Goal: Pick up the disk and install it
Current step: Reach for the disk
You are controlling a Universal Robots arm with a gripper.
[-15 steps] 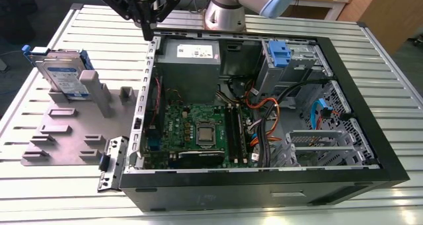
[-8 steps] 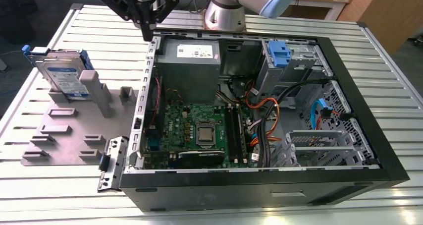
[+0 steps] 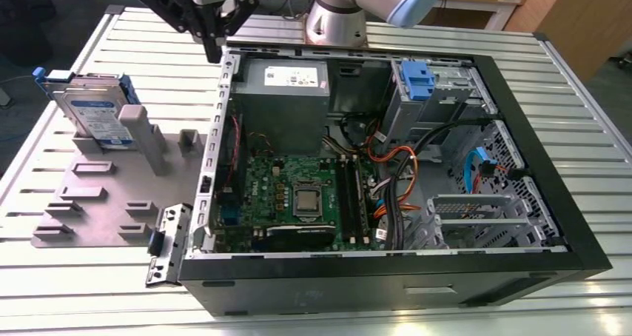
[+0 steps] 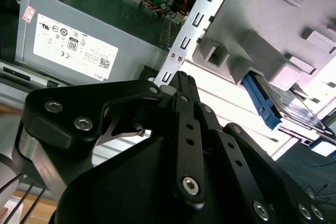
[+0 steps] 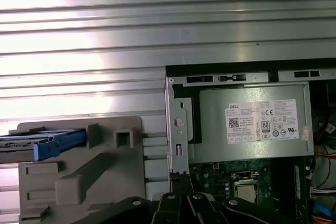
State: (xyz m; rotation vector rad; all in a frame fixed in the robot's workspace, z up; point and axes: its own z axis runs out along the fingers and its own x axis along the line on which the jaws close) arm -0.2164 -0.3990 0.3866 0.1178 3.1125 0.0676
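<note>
The disk, a silver drive with a white-and-blue label in a bright blue carrier, stands on edge in a slot of the grey fixture plate at the exterior view's left, outside the computer case. Both wrist views show its blue carrier end sticking out of the fixture. My gripper hangs above the case's back left corner, to the right of the disk and apart from it. Its black fingers are shut together and hold nothing.
The open black computer case lies on a slatted metal table. Inside are a grey power supply, a green motherboard, cables and a blue bracket with a metal cage. A loose metal bracket leans at the case's front left.
</note>
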